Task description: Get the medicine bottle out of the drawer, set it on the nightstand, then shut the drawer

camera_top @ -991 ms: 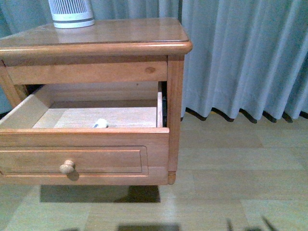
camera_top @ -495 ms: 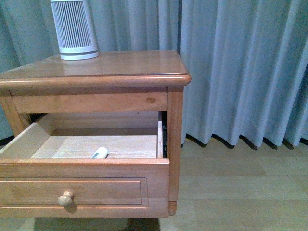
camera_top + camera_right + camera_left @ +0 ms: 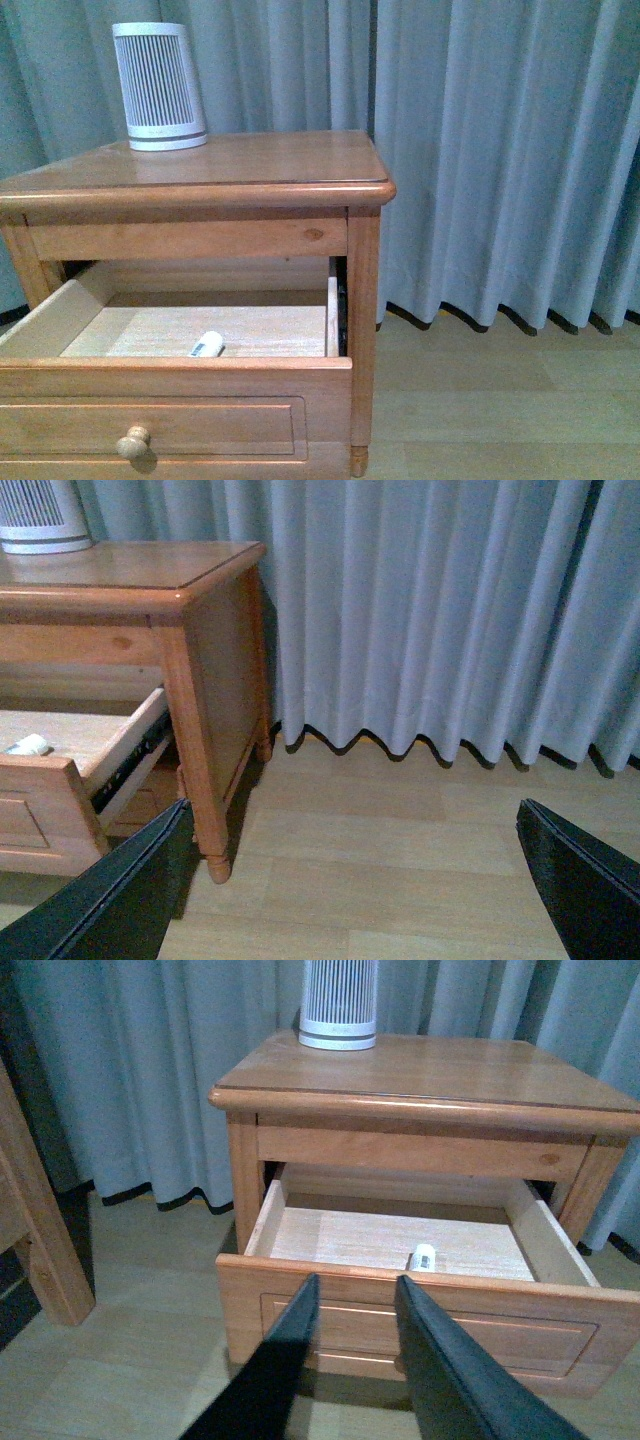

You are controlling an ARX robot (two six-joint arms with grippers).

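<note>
The nightstand [image 3: 240, 170] stands at the left in the front view, with its drawer [image 3: 180, 425] pulled open. The small white medicine bottle [image 3: 207, 345] lies on its side inside, close behind the drawer front. It also shows in the left wrist view [image 3: 423, 1257] and the right wrist view [image 3: 28, 746]. My left gripper [image 3: 355, 1290] is open and empty, in front of the drawer front [image 3: 430, 1320], short of the bottle. My right gripper [image 3: 350, 825] is open wide and empty over the floor, to the right of the nightstand [image 3: 130, 575]. Neither arm shows in the front view.
A tall white ribbed cylinder device [image 3: 158, 88] stands on the back left of the nightstand top. Grey curtains [image 3: 500, 150] hang behind and to the right. A plain wooden post [image 3: 35, 1230] stands left of the nightstand in the left wrist view. The floor [image 3: 500, 410] is pale wood.
The front view has tilted upward: the nightstand sits lower in the frame and the whole ribbed device now shows. The bottle has stayed in place in the drawer.
</note>
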